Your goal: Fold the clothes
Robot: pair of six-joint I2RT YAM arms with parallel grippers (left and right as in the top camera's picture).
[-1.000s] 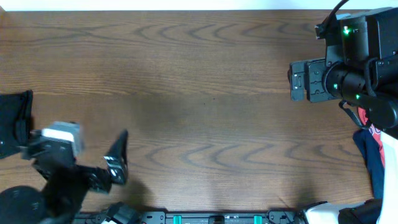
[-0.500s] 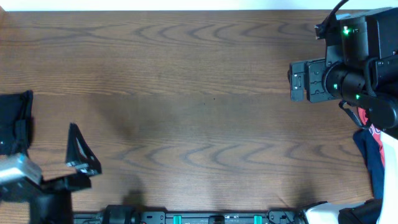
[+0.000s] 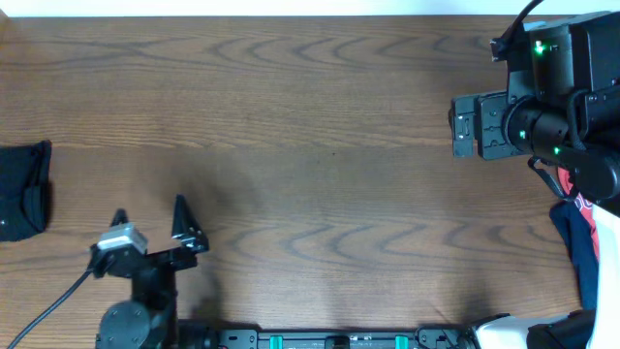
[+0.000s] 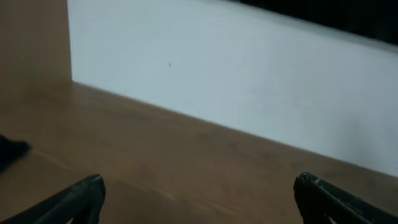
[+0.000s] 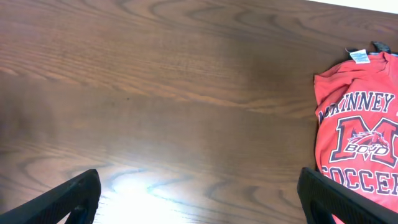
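Note:
The clothes (image 3: 21, 189), a black garment, lie folded at the table's left edge; a dark corner of them (image 4: 9, 150) shows at the left of the left wrist view. My left gripper (image 3: 151, 221) is open near the front edge, to the right of the clothes and apart from them. Its fingertips (image 4: 79, 196) hold nothing, and it points toward the far side of the table. My right gripper (image 5: 199, 202) is open and empty above bare wood. The right arm (image 3: 513, 121) hangs at the back right.
A red T-shirt with white lettering (image 5: 360, 134) lies right of the right gripper. In the overhead view it sits with a navy garment (image 3: 579, 242) at the right edge. A white wall (image 4: 236, 81) rises behind the table's far edge.
The left arm swung left toward the clothes, then came back right; its open gripper now points away from the front edge. The clothes and right arm have not moved.

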